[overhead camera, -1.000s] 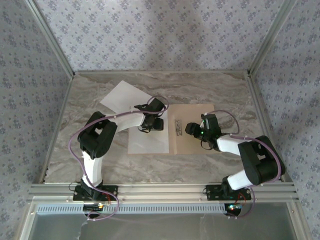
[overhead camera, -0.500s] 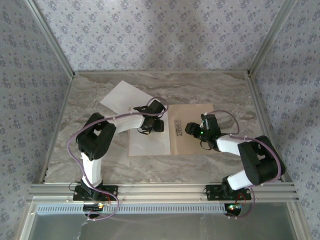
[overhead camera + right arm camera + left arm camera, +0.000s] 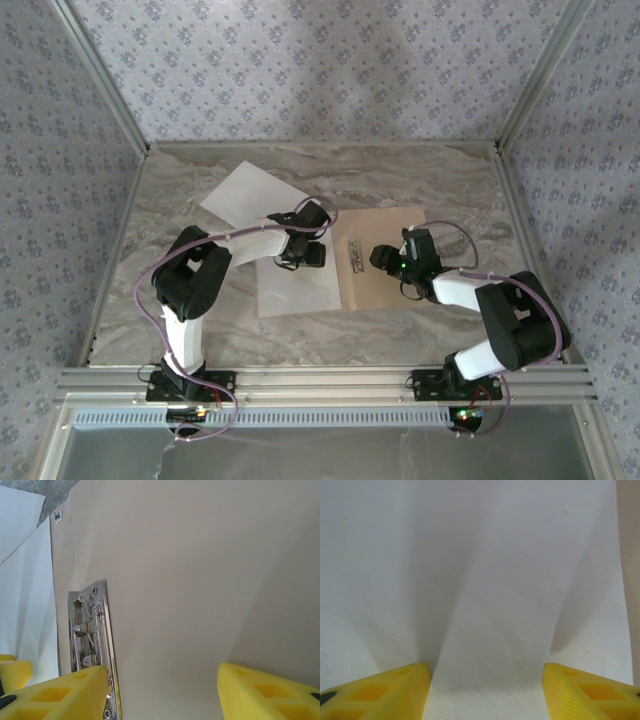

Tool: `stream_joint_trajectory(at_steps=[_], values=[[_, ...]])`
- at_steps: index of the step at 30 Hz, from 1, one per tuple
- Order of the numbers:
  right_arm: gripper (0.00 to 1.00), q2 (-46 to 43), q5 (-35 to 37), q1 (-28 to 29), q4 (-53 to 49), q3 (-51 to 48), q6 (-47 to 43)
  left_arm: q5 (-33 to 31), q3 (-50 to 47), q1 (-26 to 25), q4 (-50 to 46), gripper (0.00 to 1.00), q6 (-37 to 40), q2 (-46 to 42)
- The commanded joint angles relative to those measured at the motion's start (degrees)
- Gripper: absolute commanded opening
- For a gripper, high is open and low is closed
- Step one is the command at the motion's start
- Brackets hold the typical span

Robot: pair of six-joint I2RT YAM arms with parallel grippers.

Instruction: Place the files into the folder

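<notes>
At the middle of the desk (image 3: 450,180) the folder (image 3: 382,222) lies open, its clip (image 3: 90,630) by the spine. One sheet (image 3: 295,292) covers its left half; the other sheet (image 3: 245,195) lies beyond it, far left. Over the covered half hangs the left tool (image 3: 484,666), fingers apart, gripping nothing; over the bare right half, beside the clip, hangs the right tool (image 3: 162,667), fingers apart and empty too.

From above, my left arm (image 3: 250,240) covers part of the near sheet (image 3: 300,295), and this sheet hides the left half of the folder (image 3: 385,280). The right wrist camera cuts the metal clip (image 3: 87,630) at its bottom edge.
</notes>
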Motion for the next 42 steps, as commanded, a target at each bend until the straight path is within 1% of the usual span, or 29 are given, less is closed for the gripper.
stream_joint_trajectory(at_steps=[1, 3, 6, 10, 17, 20, 23, 27, 30, 36, 42], values=[[0.62, 1.93, 1.41, 0.58, -6.97, -2.51, 1.35, -0.45, 1.81, 0.15, -5.46, 0.62, 2.47, -0.11], [0.62, 1.89, 1.43, 0.54, -7.01, -2.52, 1.51, 0.29, 2.50, 0.10, -5.56, 0.62, 2.75, 0.04], [0.62, 1.92, 1.67, 0.73, -7.11, -2.40, 1.44, 3.57, 3.61, -0.34, -4.22, 0.62, 3.27, -0.03], [0.62, 1.88, 1.67, 0.85, -7.25, -2.26, 1.68, 5.13, 5.64, -1.95, -3.77, 0.63, 3.70, 0.04], [0.62, 2.08, 1.53, 1.16, -7.38, -1.80, 1.80, 8.40, 4.61, -3.23, -1.49, 0.62, 1.75, -0.11], [0.62, 2.19, 1.42, 1.31, -7.40, -1.63, 1.78, 7.13, 3.35, -3.40, -1.18, 0.62, 1.18, -0.02], [0.62, 2.47, 1.41, 1.60, -7.33, -1.53, 1.74, 3.77, 3.20, -3.40, -2.34, 0.63, 1.23, 0.38], [0.62, 2.70, 1.37, 1.85, -7.32, -1.48, 1.70, -1.29, 3.29, -3.32, -3.60, 0.73, 0.98, 0.59], [0.62, 2.69, 1.32, 1.94, -7.32, -1.44, 1.75, -4.15, 3.36, -2.97, -4.31, 0.78, 0.73, 0.81], [0.62, 2.68, 1.23, 2.21, -7.33, -1.19, 1.74, -5.64, 3.19, -2.17, -4.79, 0.83, -0.10, 2.30], [0.62, 2.78, 1.25, 2.44, -7.41, -1.11, 1.87, -3.84, 2.65, -2.18, -4.27, 0.83, -0.06, 4.06]])
